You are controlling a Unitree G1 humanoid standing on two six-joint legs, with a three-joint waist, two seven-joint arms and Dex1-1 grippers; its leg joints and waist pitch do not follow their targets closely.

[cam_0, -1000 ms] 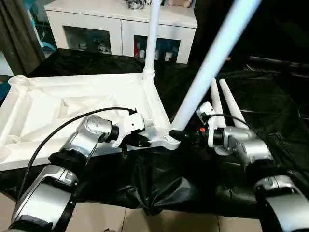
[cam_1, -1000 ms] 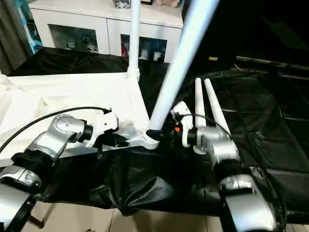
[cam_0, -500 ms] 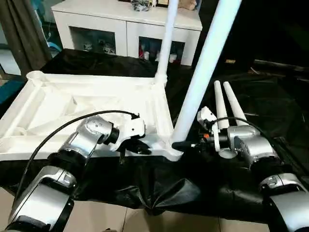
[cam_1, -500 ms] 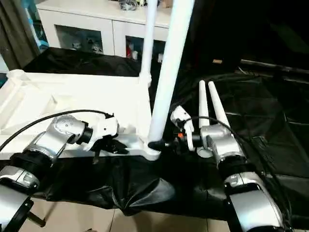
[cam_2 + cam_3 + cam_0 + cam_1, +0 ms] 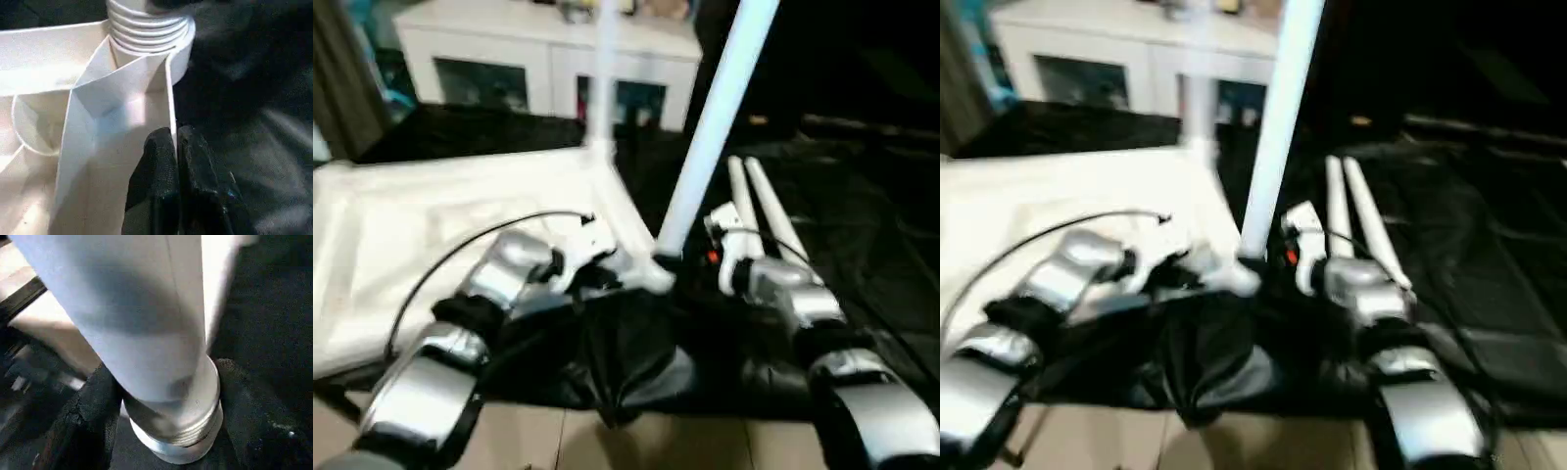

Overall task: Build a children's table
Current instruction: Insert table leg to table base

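Note:
The children's table lies as a white tabletop (image 5: 411, 225) turned underside up on black cloth. One white leg (image 5: 604, 69) stands upright in its far right corner. A second leg (image 5: 710, 137) leans in the near right corner socket (image 5: 651, 277), and its threads (image 5: 146, 24) show above the socket. My right gripper (image 5: 671, 257) is shut on this leg's base, with a black finger (image 5: 93, 421) on each side. My left gripper (image 5: 176, 142) is shut on the tabletop's thin rim wall just beside that corner. Two loose legs (image 5: 754, 206) lie side by side behind my right wrist.
A white glass-door cabinet (image 5: 538, 59) stands behind the work. The black cloth (image 5: 862, 225) covers the surface to the right and bunches up at the front edge (image 5: 626, 362). Pale floor (image 5: 558, 441) shows below it.
The whole picture has shifted, so the camera has moved. The leg in my right gripper leans less than a second ago. Both grippers keep their holds.

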